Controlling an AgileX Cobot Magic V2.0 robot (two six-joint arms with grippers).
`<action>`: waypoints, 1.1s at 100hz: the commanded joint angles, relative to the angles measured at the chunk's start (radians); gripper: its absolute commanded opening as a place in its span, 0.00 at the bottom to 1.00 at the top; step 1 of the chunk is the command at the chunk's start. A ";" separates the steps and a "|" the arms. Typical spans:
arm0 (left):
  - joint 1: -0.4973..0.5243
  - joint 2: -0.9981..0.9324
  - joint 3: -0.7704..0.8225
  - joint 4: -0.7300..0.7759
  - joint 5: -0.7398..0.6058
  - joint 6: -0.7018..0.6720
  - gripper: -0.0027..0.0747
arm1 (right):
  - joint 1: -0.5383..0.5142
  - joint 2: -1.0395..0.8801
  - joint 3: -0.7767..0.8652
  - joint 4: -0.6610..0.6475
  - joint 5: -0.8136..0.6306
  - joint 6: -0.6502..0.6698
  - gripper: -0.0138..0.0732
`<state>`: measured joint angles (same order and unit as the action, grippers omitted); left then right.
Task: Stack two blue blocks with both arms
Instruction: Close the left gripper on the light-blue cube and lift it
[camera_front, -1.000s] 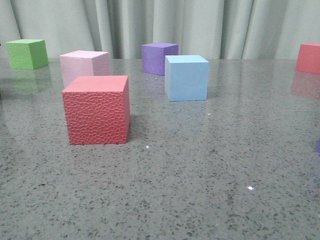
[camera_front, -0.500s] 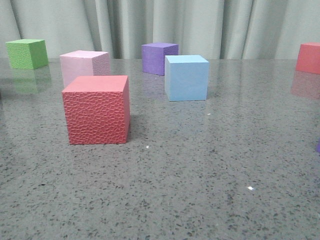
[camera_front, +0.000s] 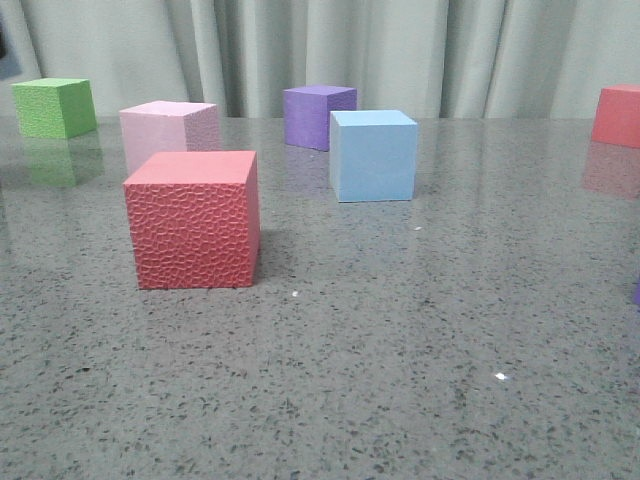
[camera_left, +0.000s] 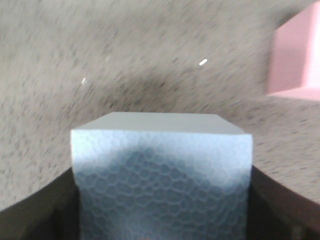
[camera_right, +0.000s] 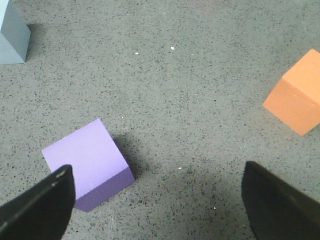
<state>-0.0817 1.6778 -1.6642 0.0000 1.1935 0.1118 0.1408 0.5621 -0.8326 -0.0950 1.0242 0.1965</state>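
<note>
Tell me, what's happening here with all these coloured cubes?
A two-armed robot is meant to stack two blue blocks. Its left gripper is closed on one light blue block, held above the table with a pink cube nearby. The other blue block sits on the grey table, untouched. The right gripper hangs open and empty above a purple cube and an orange cube.

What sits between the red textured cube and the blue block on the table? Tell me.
Nothing: in the front view only bare grey table separates the red textured cube from the blue block.
</note>
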 joint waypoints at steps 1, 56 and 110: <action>-0.049 -0.053 -0.083 -0.024 -0.019 0.001 0.37 | -0.008 0.004 -0.024 -0.016 -0.055 -0.010 0.92; -0.321 0.038 -0.310 -0.032 -0.069 0.057 0.37 | -0.008 0.004 -0.024 -0.016 -0.053 -0.010 0.92; -0.464 0.314 -0.669 -0.120 -0.054 0.213 0.37 | -0.008 0.004 -0.024 -0.016 -0.054 -0.010 0.92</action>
<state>-0.5301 2.0291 -2.2875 -0.0508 1.1902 0.2819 0.1408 0.5621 -0.8326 -0.0950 1.0257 0.1965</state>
